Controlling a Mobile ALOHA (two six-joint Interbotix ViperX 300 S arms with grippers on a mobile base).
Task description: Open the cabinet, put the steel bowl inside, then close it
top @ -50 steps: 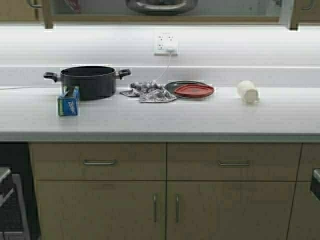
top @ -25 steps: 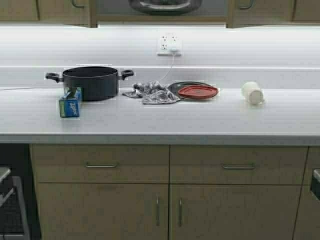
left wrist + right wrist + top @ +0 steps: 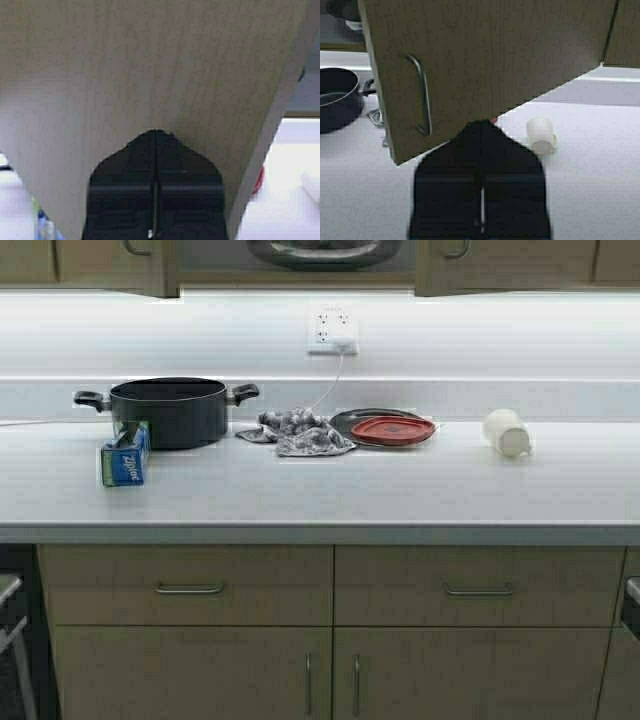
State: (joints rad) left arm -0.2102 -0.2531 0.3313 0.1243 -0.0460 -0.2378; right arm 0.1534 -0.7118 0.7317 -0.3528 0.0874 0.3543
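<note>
The left gripper (image 3: 156, 137) has its two black fingers pressed together with only a hairline seam between them, holding nothing, and their tips rest against the tan wood-grain face of one door of the cabinet (image 3: 150, 65), which fills most of the left wrist view. The right gripper (image 3: 481, 125) is likewise closed tight and empty, its tips up against the lower edge of the other door (image 3: 485, 55), just beside the slim metal handle (image 3: 421, 95) on that door. In the high view neither gripper shows; only the bottom edges of the two doors appear at the top of the picture, the left door (image 3: 110, 260) and the right door (image 3: 500, 260), standing apart with a gap between them. In that gap sits the steel bowl (image 3: 323, 251), inside the cabinet, its shiny underside and rim visible. Below, on the white countertop (image 3: 330, 490), a black pot (image 3: 167, 410) with two handles stands toward the left, with a blue Ziploc box (image 3: 124, 455) just in front of it. Near the middle lies a crumpled grey cloth (image 3: 297, 431), and beside it a dark plate (image 3: 350, 418) carrying a red lid (image 3: 392, 430). A white mug (image 3: 506, 432) lies on its side farther right. A wall outlet (image 3: 332, 330) with a plugged-in cord sits on the backsplash above the cloth.
</note>
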